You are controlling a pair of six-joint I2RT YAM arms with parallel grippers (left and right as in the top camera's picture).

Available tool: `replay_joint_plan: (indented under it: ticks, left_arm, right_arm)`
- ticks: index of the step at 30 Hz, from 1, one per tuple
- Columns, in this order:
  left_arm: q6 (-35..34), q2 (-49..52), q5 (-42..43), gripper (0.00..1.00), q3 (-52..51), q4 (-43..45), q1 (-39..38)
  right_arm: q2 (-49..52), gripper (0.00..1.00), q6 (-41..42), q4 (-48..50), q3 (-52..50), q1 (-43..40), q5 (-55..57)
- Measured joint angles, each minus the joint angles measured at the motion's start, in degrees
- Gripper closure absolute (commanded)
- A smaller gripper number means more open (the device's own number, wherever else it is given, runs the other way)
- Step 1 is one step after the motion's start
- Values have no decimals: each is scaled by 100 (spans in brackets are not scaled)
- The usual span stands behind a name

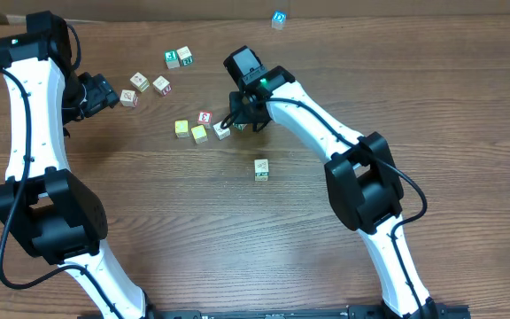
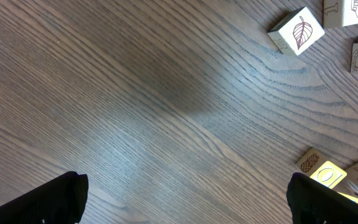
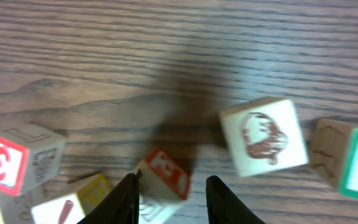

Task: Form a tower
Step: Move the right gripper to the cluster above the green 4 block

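Both my arms reach forward.
My left gripper [image 2: 188, 202] gapes wide; my right gripper [image 3: 169, 193] points down, fingers narrowly apart.

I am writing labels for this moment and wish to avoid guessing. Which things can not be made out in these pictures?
1. Red-edged block: right wrist view, blurred and cut by the bottom edge; whether the right gripper grips it is unclear.
2. Block in the top corner: left wrist view, cut off by the upper edge; its picture is unreadable.
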Motion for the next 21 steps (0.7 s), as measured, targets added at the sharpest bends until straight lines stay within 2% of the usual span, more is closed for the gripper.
replay_joint_plan:
  ticks: [5, 10, 15, 21]
  left_arm:
    - [0, 0, 0, 0, 0, 0, 2]
    - [0, 0, 0, 1, 0, 0, 0]
    - [0, 0, 0, 0, 0, 0, 0]
    - [0, 0, 0, 1, 0, 0, 0]
  right_arm:
    - [0, 69, -4, -251, 50, -160, -7]
    - [7, 82, -35, -605, 74, -437, 28]
    - [7, 82, -22, -667, 63, -719, 79]
    - [7, 75, -28, -422, -76, -800, 96]
